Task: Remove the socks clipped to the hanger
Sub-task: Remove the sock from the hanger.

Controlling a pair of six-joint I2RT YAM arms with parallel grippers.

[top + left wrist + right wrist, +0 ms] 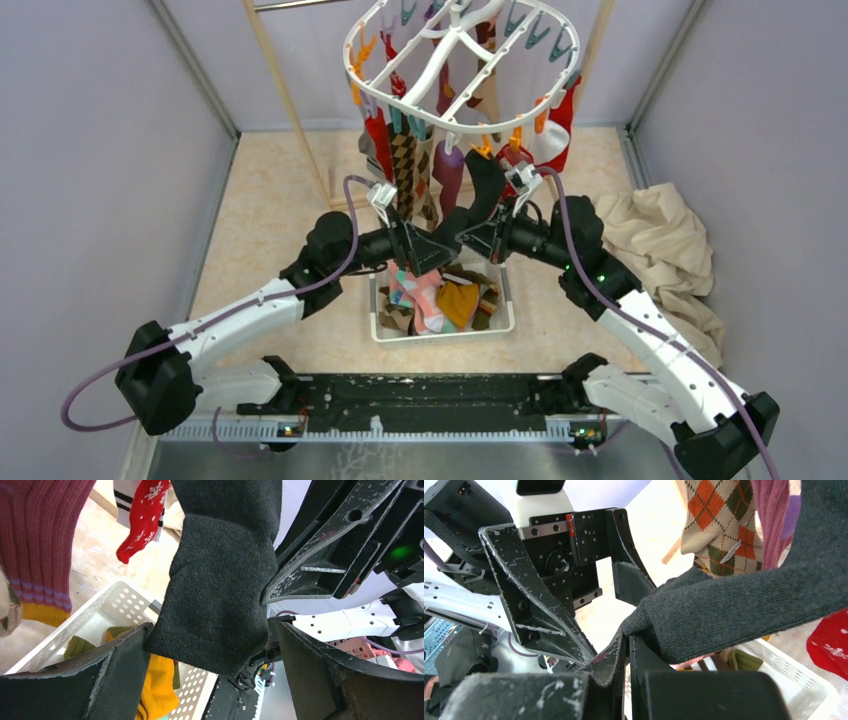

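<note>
Beige worktop (270, 230) below: right gripper (628, 640) barely pinches the dark grey sock (744, 605), left gripper (215, 630) spread around it; pulling may slip.

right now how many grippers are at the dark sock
2: the right gripper is shut on the tip of the dark sock; the left gripper is open, straddling that sock.

The hanger (452, 40) is cut off by the upper edge, and the left arm (340, 245) covers part of the far rim of the basket (445, 336).
</note>
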